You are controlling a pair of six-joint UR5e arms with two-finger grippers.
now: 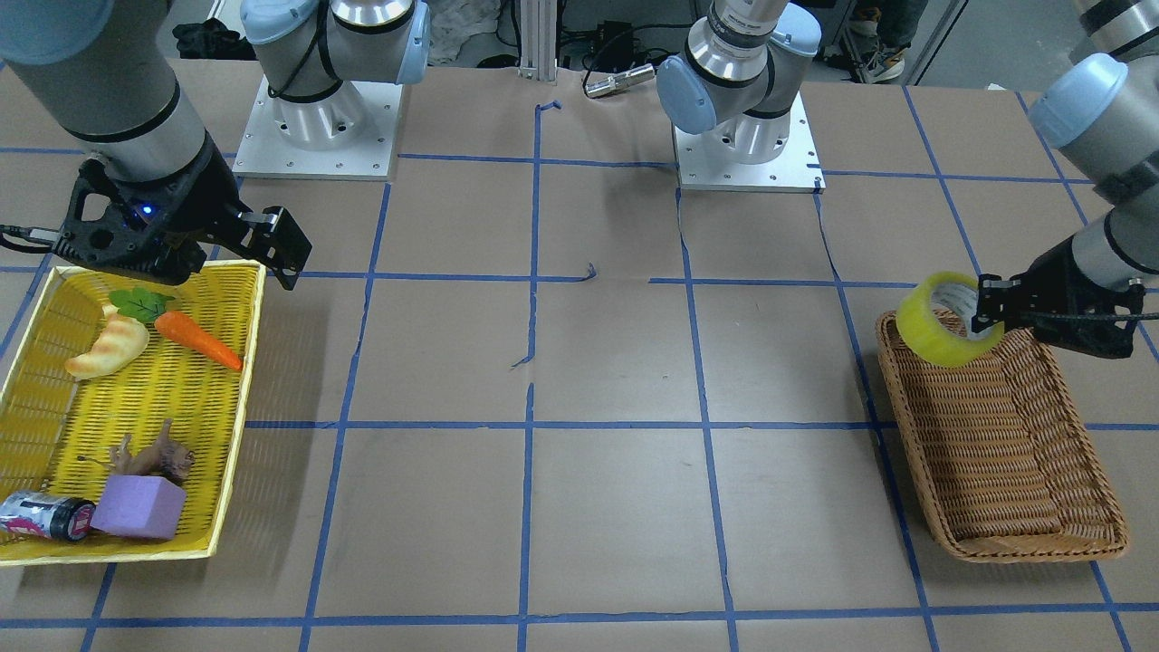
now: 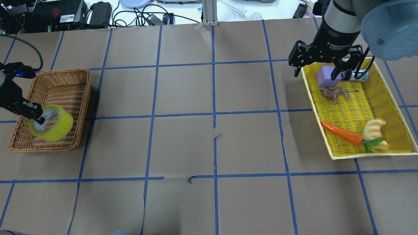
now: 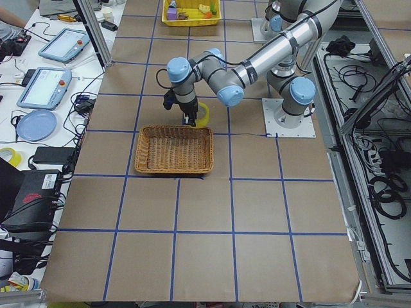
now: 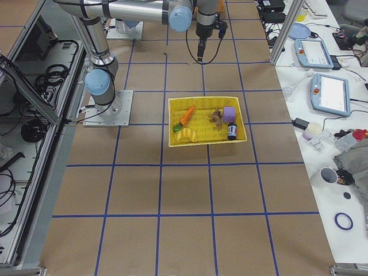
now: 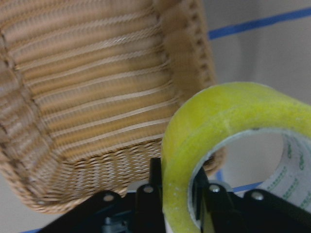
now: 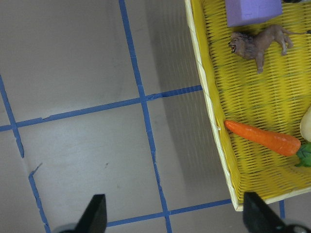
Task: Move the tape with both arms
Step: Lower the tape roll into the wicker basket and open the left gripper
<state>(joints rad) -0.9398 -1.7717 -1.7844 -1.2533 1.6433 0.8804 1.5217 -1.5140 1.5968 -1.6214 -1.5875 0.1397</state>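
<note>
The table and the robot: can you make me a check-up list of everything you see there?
Surface: brown paper table with blue tape grid lines; a few small tears in the paper.
Job's things: tape held over the robot-side end of the wicker basket.
Clutter: yellow tray holds a carrot, croissant, toy lion, purple block and can.
Grippers: left end effector shut on the tape's wall; right end effector open over the tray's corner.
Cables: tangle beyond the table's far edge.
Surroundings: tablets on a side bench.
</note>
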